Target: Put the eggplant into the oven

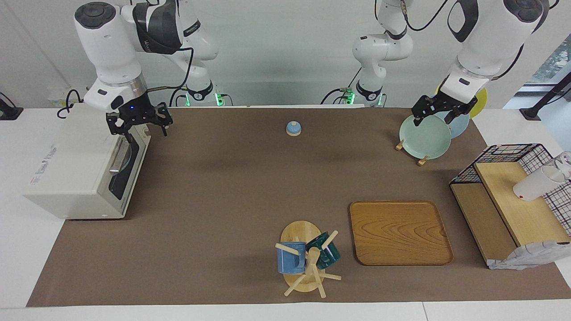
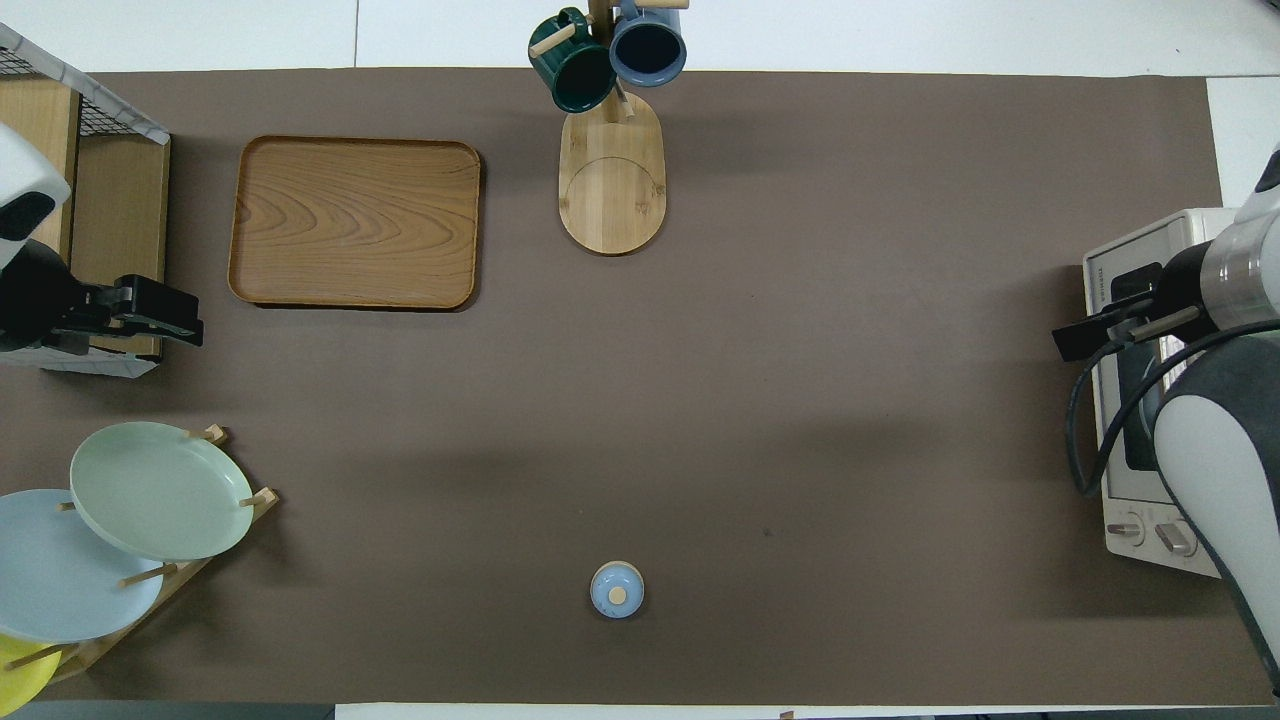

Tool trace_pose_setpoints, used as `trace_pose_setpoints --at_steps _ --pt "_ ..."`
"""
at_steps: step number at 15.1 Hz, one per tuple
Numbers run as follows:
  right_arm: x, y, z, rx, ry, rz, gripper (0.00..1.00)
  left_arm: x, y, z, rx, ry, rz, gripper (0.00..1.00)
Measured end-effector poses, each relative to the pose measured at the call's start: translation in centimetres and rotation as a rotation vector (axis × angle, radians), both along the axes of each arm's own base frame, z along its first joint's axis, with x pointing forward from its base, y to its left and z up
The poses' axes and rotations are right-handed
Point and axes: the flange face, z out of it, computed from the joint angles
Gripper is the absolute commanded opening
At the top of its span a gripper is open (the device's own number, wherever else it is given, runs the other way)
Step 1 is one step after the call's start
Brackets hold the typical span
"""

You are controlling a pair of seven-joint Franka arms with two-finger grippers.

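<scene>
Oven (image 1: 84, 167) sits at the right arm's end of the table, door shut — no eggplant visible in either view. Right gripper (image 1: 143, 126) hangs over the oven's door edge by the bar handle (image 1: 118, 156), fingers spread wide, holding nothing. Left gripper (image 1: 439, 113) is near the plate rack, fingers apart, also holding nothing.

Counts: three plates in the rack — green (image 1: 424, 136), blue (image 2: 60, 565), yellow (image 2: 18, 672). Two mugs (image 1: 291, 257) on one wooden mug tree (image 1: 308, 267), one blue, one dark green. One wooden tray (image 1: 399, 232) beside the tree, toward the left arm's end. One small blue lid (image 1: 293, 128) mid-table, near the robots. One wire-and-wood shelf (image 1: 508, 209) at the left arm's end.
</scene>
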Motion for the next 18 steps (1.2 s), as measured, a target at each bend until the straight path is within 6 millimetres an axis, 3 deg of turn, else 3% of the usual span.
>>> trace_pose_setpoints --at_steps 2,6,8,13,18 --pt "-0.2 1.1 1.0 0.023 0.012 -0.024 1.00 0.0 0.0 0.0 0.000 0.000 0.000 1.00" --pt "-0.9 1.2 6.7 0.025 0.019 -0.071 1.00 0.0 0.0 0.0 0.000 0.000 0.000 1.00" --pt "-1.4 1.0 7.9 0.026 0.019 -0.087 1.00 0.0 0.0 0.0 0.000 0.000 0.000 1.00" --pt "-3.0 1.7 9.4 0.025 0.023 -0.125 1.00 0.0 0.0 0.0 0.000 0.000 0.000 1.00" --pt "-1.1 0.2 8.0 0.030 0.091 -0.172 1.00 0.0 0.0 0.0 0.000 0.000 0.000 1.00"
